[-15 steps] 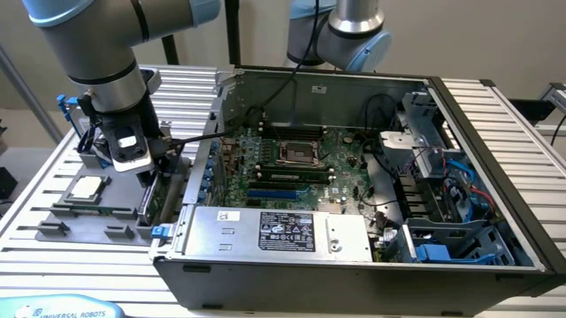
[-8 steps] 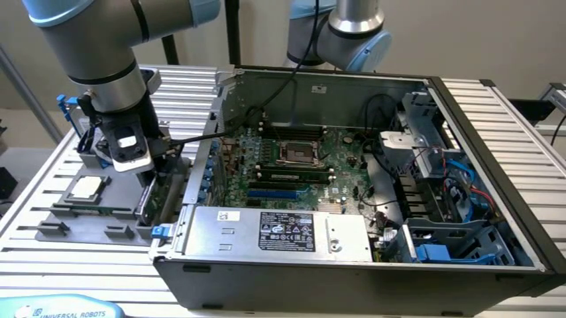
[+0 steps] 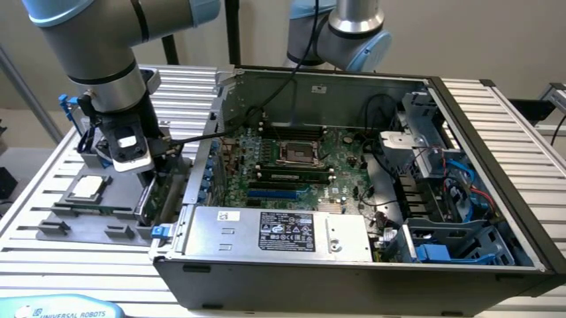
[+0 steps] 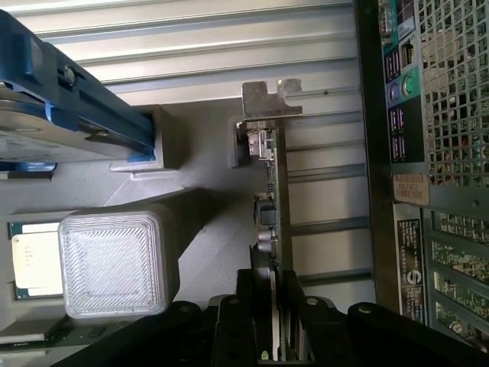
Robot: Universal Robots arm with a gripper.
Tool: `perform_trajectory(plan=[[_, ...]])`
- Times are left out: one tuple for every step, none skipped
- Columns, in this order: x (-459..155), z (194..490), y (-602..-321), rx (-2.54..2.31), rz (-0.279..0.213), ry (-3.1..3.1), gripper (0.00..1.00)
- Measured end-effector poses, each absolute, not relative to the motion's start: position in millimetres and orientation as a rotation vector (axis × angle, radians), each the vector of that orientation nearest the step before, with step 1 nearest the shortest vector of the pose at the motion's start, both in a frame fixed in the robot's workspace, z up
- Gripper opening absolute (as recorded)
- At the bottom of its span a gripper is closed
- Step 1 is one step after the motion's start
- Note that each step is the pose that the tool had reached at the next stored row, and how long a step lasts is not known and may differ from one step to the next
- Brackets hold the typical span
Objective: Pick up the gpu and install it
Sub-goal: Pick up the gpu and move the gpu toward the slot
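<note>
The gpu (image 4: 276,191) stands on edge in a grey holder (image 3: 97,222) beside the open computer case, with its silver bracket (image 4: 269,99) at the far end. In the wrist view I see it edge-on, a thin board running straight into my gripper (image 4: 279,294). The black fingers (image 4: 256,287) sit on both faces of the card and are shut on its near end. In the exterior view my gripper (image 3: 148,173) is down at the holder on the exterior view's left, with the card's green edge (image 3: 164,195) below it.
The open computer case (image 3: 495,132) shows its motherboard with a blue slot (image 3: 278,194) and the power supply (image 3: 278,232) in front. A square processor chip (image 3: 89,187) and a hard drive with blue rails (image 4: 69,115) rest in the holder. A second arm (image 3: 349,33) stands behind the case.
</note>
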State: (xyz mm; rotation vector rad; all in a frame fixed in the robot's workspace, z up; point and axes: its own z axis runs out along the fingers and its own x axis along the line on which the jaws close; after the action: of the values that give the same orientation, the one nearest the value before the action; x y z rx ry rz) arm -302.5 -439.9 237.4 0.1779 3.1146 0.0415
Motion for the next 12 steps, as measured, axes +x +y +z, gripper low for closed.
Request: perform_trajectory(plan=[[-302.6,237.4,-439.8,0.17,0.042,3.116,0.27],[-302.9,237.4,-439.9,0.157,0.042,3.117,0.27],[-303.1,237.4,-439.8,0.142,0.042,3.118,0.27],[-303.3,237.4,-439.9,0.126,0.042,3.119,0.27],[-303.4,237.5,-439.9,0.109,0.042,3.121,0.27],[-303.6,237.4,-439.9,0.09,0.042,3.122,0.27],[-303.7,237.4,-439.8,0.074,0.042,3.123,0.27],[-303.8,237.4,-439.8,0.057,0.042,3.124,0.27],[-303.9,237.5,-439.8,0.039,0.043,3.125,0.27],[-304.0,237.5,-439.8,0.023,0.043,3.126,0.27],[-304.0,237.5,-439.8,0.008,0.043,3.128,0.27],[-304.0,237.5,-439.8,-0.001,0.043,3.128,0.27]])
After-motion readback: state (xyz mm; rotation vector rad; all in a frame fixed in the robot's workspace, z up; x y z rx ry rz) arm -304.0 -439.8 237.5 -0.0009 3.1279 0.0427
